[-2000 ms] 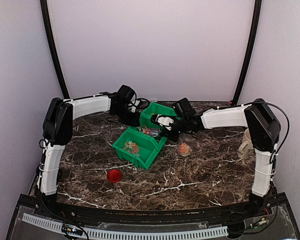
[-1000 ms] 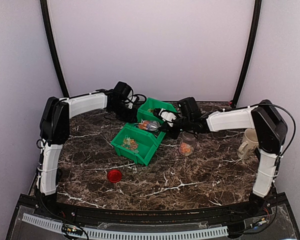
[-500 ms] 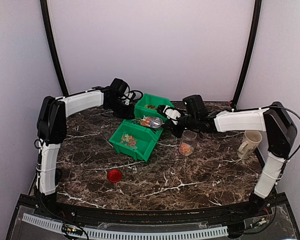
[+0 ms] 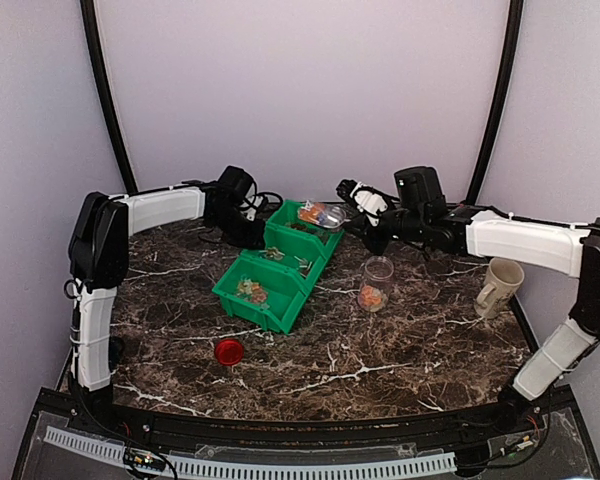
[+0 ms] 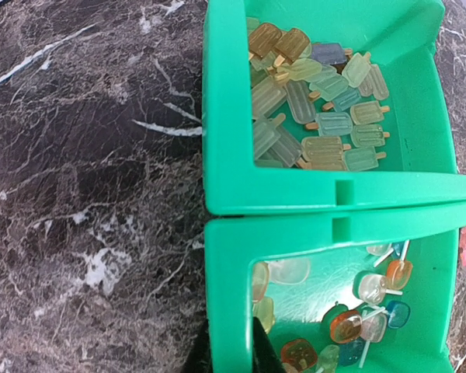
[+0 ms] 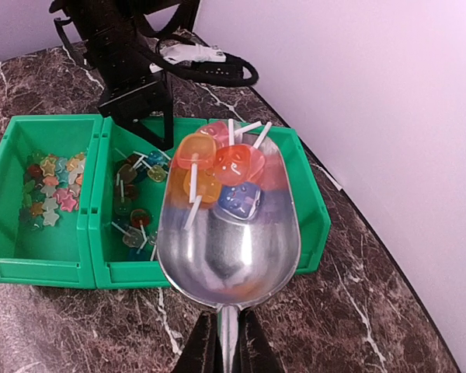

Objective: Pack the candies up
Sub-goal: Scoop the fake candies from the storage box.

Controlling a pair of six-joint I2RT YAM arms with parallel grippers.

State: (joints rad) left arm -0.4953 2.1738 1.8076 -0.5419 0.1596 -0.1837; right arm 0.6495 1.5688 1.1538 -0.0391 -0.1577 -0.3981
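Observation:
My right gripper [image 6: 227, 336] is shut on the handle of a metal scoop [image 6: 231, 249]. It holds the scoop level above the green bins [image 4: 280, 305], near the back one. Several lollipop candies [image 6: 220, 166], orange, red and blue, lie in the scoop's far end. More candies lie in the bins: pale ice-lolly shapes [image 5: 318, 116], lollipops [image 5: 361, 315] and stars [image 6: 50, 190]. My left gripper [image 5: 229, 351] is shut on the wall of a green bin [image 5: 231, 295], one finger inside and one outside. A clear jar [image 4: 376, 284] with some orange candies stands on the table, right of the bins.
A round red lid [image 4: 229, 350] lies on the marble table [image 4: 380, 350] in front of the bins. A beige mug [image 4: 500, 286] stands at the right edge. The booth's back wall [image 4: 310, 100] rises close behind the bins.
My right gripper has lifted the loaded scoop out of the bins and drawn it up and to the back right. The bins, held by my left gripper, have slid a little left.

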